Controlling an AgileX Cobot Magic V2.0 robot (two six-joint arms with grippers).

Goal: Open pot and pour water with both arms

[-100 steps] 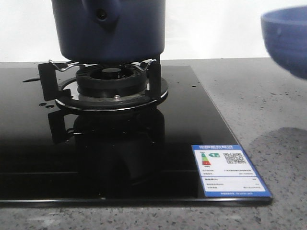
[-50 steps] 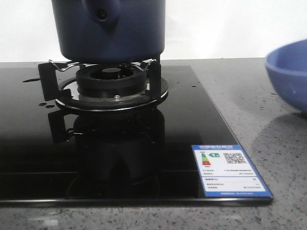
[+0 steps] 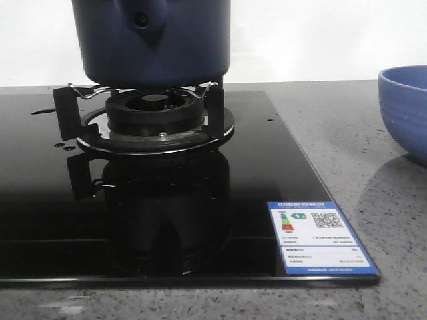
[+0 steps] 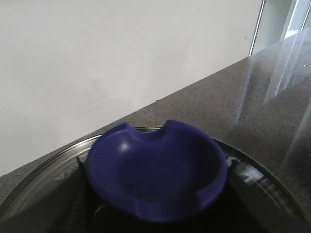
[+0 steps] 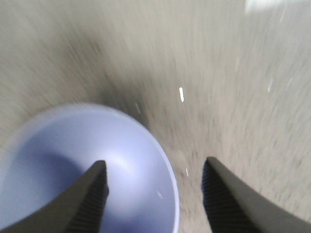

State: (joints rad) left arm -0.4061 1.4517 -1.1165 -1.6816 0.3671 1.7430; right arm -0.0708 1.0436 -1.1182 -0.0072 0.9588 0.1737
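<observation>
The dark navy pot (image 3: pixel 153 47) stands on the gas burner (image 3: pixel 155 113), its handle stub (image 3: pixel 141 17) facing me; its top is cut off in the front view. In the left wrist view a glass lid (image 4: pixel 43 184) with a dark blue knob (image 4: pixel 155 160) fills the lower frame. My left gripper (image 4: pixel 156 191) has its dark fingers against both sides of the knob. My right gripper (image 5: pixel 154 162) is open, one finger over the light blue bowl (image 5: pixel 58 160) and the other outside its rim. Neither gripper shows in the front view.
The light blue bowl (image 3: pixel 407 107) rests on the grey speckled counter (image 3: pixel 353 153) at the far right. The burner sits on a black glass cooktop (image 3: pixel 53 220) with a blue energy label (image 3: pixel 319 237) at its front right corner. A white wall is behind.
The light blue bowl has come down from mid-air at the right edge to rest on the counter. The pot and burner have not moved.
</observation>
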